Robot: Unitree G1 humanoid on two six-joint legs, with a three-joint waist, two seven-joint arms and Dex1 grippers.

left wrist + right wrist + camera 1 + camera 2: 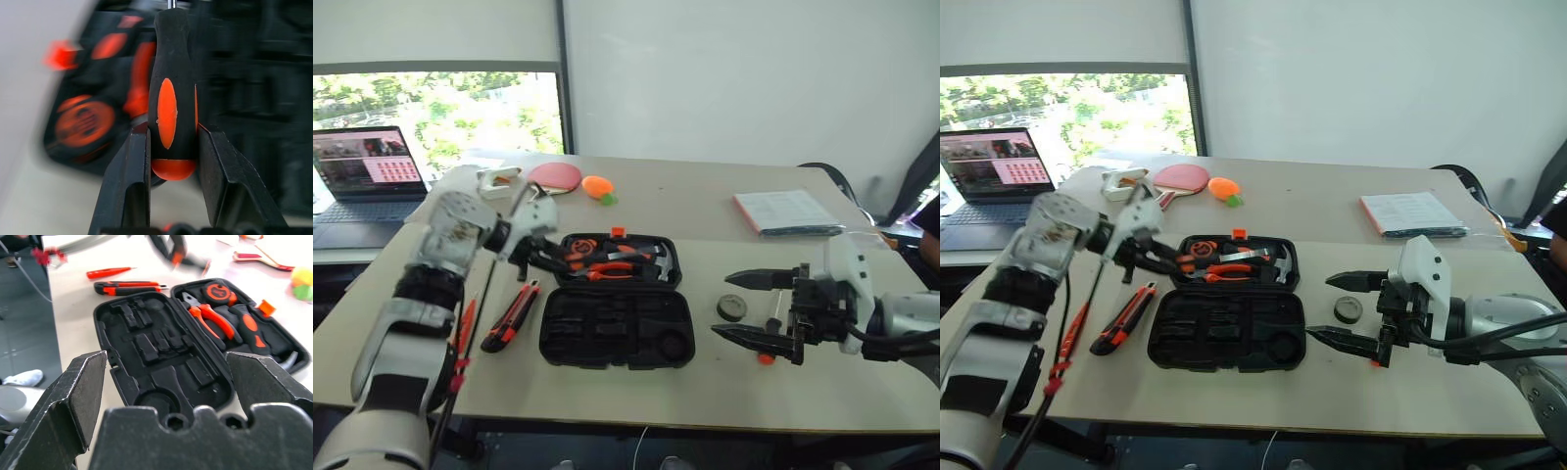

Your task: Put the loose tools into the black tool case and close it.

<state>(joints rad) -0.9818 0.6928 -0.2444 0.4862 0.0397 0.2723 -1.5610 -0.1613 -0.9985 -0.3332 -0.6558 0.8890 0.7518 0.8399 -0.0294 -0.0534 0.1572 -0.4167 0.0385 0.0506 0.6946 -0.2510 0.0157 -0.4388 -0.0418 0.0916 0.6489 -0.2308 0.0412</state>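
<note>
Black tool case (617, 328) lying open, moulded recesses, left hand (171, 161) clenched on orange-black screwdriver (171, 98), right hand (754, 308) released

Open black tool case (617, 328) lying mid-counter (705, 392), near half bare, far half packed with pliers (607, 269) and hammer (651, 257). Utility knife (512, 315) just beside its left edge. Tape roll (732, 307) between case and wide-open right claw (749, 305). Bare strip along the near edge.

Office – laptop (367, 176) on desk by window (460, 113), paper stack (786, 211).
</note>
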